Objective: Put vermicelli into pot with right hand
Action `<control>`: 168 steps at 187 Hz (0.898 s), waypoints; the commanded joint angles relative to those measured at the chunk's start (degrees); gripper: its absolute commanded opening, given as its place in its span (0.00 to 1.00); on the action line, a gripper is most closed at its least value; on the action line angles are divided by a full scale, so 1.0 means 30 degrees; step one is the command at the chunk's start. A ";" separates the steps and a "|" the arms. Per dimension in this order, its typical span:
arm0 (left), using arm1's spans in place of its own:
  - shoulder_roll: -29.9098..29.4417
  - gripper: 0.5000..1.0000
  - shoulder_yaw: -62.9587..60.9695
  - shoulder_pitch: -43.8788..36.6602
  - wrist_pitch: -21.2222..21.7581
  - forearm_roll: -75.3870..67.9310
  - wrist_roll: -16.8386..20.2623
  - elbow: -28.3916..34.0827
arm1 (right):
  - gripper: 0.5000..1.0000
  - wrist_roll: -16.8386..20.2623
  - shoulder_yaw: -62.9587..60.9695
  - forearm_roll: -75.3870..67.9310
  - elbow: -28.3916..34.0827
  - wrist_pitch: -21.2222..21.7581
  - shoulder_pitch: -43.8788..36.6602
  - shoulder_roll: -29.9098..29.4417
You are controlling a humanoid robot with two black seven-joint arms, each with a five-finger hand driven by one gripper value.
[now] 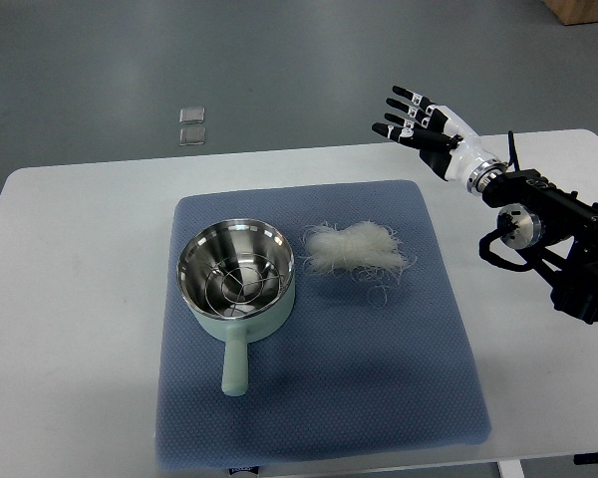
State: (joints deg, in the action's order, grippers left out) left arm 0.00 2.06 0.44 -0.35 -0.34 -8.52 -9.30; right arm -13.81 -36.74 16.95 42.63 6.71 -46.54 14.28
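A loose bundle of white vermicelli (354, 249) lies on the blue mat (419, 358), just right of the pot. The pot (236, 274) is pale green outside and shiny steel inside, with a wire rack in its bottom and its handle pointing toward the near edge. My right hand (416, 123) hovers over the table's far right part, up and to the right of the vermicelli, well apart from it. Its black-tipped fingers are spread and hold nothing. The left arm does not show.
The white table (70, 299) carries the mat at its middle. Two small clear square objects (192, 125) lie on the grey floor beyond the table's far edge. My right arm's black forearm (563, 234) crosses the table's right side.
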 commanded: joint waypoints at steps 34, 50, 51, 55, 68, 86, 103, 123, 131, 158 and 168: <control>0.0000 1.00 -0.0014 0.0000 -0.0029 -0.0005 0.0000 -0.0004 | 0.85 0.0032 0.0029 0.0179 -0.0001 -0.0009 -0.0073 -0.0015; 0.0000 1.00 -0.0014 0.0000 -0.0029 -0.0005 0.0000 0.0025 | 0.85 0.0032 0.0029 0.0179 -0.0001 -0.0009 -0.0102 0.0044; 0.0000 1.00 -0.0014 0.0000 -0.0029 -0.0005 0.0000 0.0025 | 0.85 0.0032 0.0029 0.0179 -0.0001 -0.0009 -0.0102 0.0044; 0.0000 1.00 -0.0014 0.0000 -0.0029 -0.0005 0.0000 0.0055 | 0.85 0.0032 0.0029 0.0179 -0.0001 -0.0009 -0.0102 0.0044; 0.0000 1.00 -0.0014 0.0000 -0.0029 0.0024 0.0000 0.0055 | 0.85 0.0032 0.0029 0.0179 -0.0001 -0.0009 -0.0131 0.0044; 0.0000 1.00 -0.0014 0.0000 -0.0029 0.0024 0.0000 0.0055 | 0.85 0.0032 0.0029 0.0208 -0.0001 0.0021 -0.0131 0.0044; 0.0000 1.00 -0.0014 0.0000 -0.0029 0.0024 0.0000 0.0084 | 0.85 0.0032 0.0029 0.0326 -0.0001 0.0050 -0.0160 0.0044; 0.0000 1.00 0.0045 0.0000 -0.0029 0.0024 0.0000 0.0113 | 0.85 0.0032 0.0029 0.0443 0.0028 0.0050 -0.0160 0.0073; 0.0000 1.00 0.0045 0.0000 -0.0029 0.0024 0.0000 0.0142 | 0.85 0.0032 0.0029 0.0443 0.0057 0.0079 -0.0190 0.0073; 0.0000 1.00 0.0045 0.0000 -0.0029 0.0024 0.0000 0.0172 | 0.85 0.0032 0.0029 0.0472 0.0057 0.0079 -0.0248 0.0044; 0.0000 1.00 0.0045 0.0000 -0.0029 0.0024 0.0000 0.0201 | 0.85 0.0032 0.0058 0.0501 0.0086 0.0079 -0.0278 0.0044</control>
State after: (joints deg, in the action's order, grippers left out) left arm 0.00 2.20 0.44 -0.44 -0.24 -8.52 -8.80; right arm -13.71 -36.65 18.36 42.79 6.94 -47.24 14.50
